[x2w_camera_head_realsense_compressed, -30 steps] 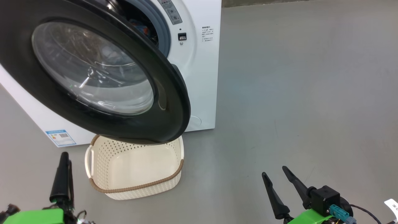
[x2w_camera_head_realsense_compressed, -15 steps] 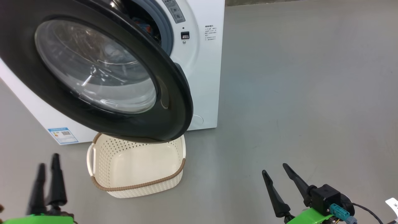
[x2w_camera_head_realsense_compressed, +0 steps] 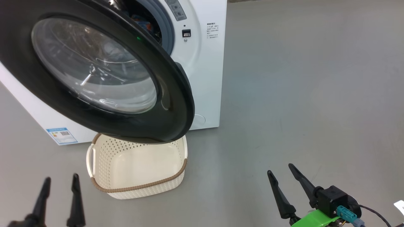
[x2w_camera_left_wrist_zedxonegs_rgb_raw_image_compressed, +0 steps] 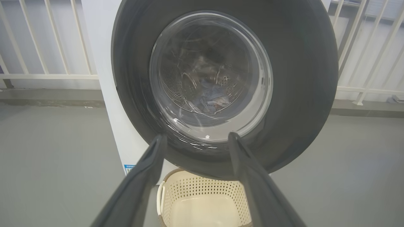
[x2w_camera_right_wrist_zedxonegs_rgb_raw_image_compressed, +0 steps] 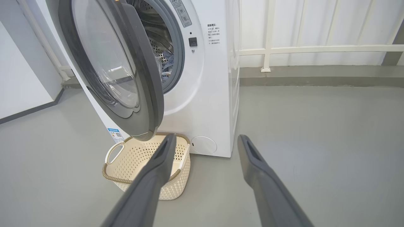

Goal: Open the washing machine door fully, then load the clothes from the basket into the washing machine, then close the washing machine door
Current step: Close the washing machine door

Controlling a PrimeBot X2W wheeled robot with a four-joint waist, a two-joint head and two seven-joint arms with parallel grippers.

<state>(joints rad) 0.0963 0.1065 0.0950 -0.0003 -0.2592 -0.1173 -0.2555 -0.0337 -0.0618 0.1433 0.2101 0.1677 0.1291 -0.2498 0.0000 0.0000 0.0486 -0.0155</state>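
- washing machine door [x2w_camera_head_realsense_compressed: 94, 72] stands part open, swung out from the washing machine [x2w_camera_head_realsense_compressed: 205, 78]; its lower edge hangs over the far part of the basket [x2w_camera_head_realsense_compressed: 135, 189].
- basket sits on the floor [x2w_camera_head_realsense_compressed: 300, 94], just beside the foot of the machine front; looks empty inside.
- clothes [x2w_camera_head_realsense_compressed: 143, 23]: blue fabric with orange print shows in the drum, past the door edge; also seen through the glass in the left wrist view [x2w_camera_left_wrist_zedxonegs_rgb_raw_image_compressed: 211, 97].
- judgement: loading looks done, only closing the door is left.
- left gripper [x2w_camera_head_realsense_compressed: 61, 178]: fingers apart, holds nothing, well above the floor on the near left of the basket.
- right gripper [x2w_camera_head_realsense_compressed: 279, 168]: fingers apart, empty, well apart from the machine on the near right.
- risk: a push on the bulging glass could slide off, glossy curved surface; the black rim is the safer spot.
- risk: a soft push leaves the door unlatched; the latch slot [x2w_camera_head_realsense_compressed: 186, 33] must catch.
- risk: fabric near the gasket could get trapped if it lies over the lip; can't tell from here.
- risk: the left arm reaching in low could knock the basket or get a finger caught between door and front.
- writing: blue label sticker [x2w_camera_head_realsense_compressed: 61, 135] low on the front, with a code square, text too small to read.
- small printed block [x2w_camera_head_realsense_compressed: 212, 31] beside the latch, unreadable; grey strip [x2w_camera_head_realsense_compressed: 176, 11] in the door ring, symbols only, unreadable.
- no brand name legible.
- round service flap [x2w_camera_right_wrist_zedxonegs_rgb_raw_image_compressed: 203, 145] at the lower front corner, unmarked.
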